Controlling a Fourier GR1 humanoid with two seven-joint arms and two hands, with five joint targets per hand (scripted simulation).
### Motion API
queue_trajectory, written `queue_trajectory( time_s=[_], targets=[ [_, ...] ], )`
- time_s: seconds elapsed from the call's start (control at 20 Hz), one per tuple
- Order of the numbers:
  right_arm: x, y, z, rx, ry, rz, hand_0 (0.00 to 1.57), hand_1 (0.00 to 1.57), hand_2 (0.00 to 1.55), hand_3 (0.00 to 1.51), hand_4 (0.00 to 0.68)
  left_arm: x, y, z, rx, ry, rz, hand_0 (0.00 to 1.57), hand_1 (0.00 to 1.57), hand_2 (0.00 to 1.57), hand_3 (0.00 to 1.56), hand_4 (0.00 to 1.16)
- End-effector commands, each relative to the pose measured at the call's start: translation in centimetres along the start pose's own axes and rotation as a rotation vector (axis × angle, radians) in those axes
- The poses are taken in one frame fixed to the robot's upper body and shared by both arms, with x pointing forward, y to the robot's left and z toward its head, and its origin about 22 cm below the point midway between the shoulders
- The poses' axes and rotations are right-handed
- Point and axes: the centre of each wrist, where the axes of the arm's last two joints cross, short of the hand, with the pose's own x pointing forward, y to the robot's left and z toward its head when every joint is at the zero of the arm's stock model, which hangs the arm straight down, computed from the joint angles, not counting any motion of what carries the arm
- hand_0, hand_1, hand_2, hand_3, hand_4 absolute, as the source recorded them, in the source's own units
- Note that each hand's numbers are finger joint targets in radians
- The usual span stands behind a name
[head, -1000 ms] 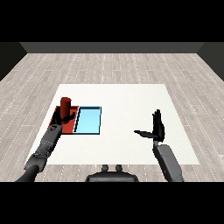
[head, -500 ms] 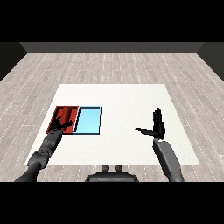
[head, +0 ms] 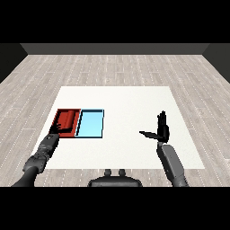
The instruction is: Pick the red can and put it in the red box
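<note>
Head view: a white surface (head: 121,101) sits on a floor (head: 112,67) of pale grey-brown planks, with a dark wall (head: 114,48) closing the room at the far side.

The left hand (head: 60,129) rests at the near edge of the red tray (head: 61,115). Its fingers reach over the tray's near part, and I cannot tell how far they are curled or whether they have hold of anything. Just ahead of this hand, inside the tray, lies a red shape that appears to be the red can (head: 68,118), lying flat. It is close in colour to the tray floor, so its outline is hard to make out. Just beside the left hand, toward the middle of the surface, lies the light blue tray (head: 91,123), its side touching the red tray.

The right hand (head: 160,130) is well apart from both trays, upright above the surface, fingers straight and pointing up, thumb stretched out sideways toward the trays, holding nothing.

Counted: two trays, one red and one light blue; one can; two hands on two grey forearms.
</note>
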Motion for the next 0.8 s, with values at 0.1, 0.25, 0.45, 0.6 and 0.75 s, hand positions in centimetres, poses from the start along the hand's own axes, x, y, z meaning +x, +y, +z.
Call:
queue_trajectory(
  time_s=[0.1, 0.25, 0.45, 0.6, 0.75],
  targets=[
    [-0.6, 2.0, 0.2, 0.0, -0.008, -0.033, 0.0, 0.0, 0.0, 0.0, 0.0, 0.1, -1.2, 0.4, 0.043, -0.052, -0.016, 0.0, 0.0, 0.0, 0.0, 0.0],
    [0.6, -0.6, -0.4, 0.015, -0.016, -0.049, 0.0, 0.0, 0.0, 0.0, 0.0, 2.5, 1.0, -0.4, 0.051, -0.221, 0.141, 0.0, 0.0, 0.0, 0.0, 0.0],
    [0.5, 1.0, 1.1, 0.038, -0.053, -0.058, 0.0, 0.0, 0.0, 0.0, 0.0, 5.9, 1.0, -0.1, 0.034, -0.438, 0.293, 1.4, 1.4, 1.29, 0.0, 0.0],
    [0.3, 2.6, 0.6, 0.089, -0.051, -0.087, 0.0, 0.0, 0.0, 0.0, 0.0, 6.7, 0.5, 0.3, -0.076, -0.592, 0.433, 0.22, 0.22, 0.0, 0.0, 0.0],
    [0.6, 0.7, 1.6, 0.121, -0.066, -0.083, 0.0, 0.0, 0.0, 0.0, 0.0, 5.4, -2.4, 1.8, -0.166, -0.692, 0.514, 0.0, 0.0, 0.0, 0.0, 0.0]
  ],
)
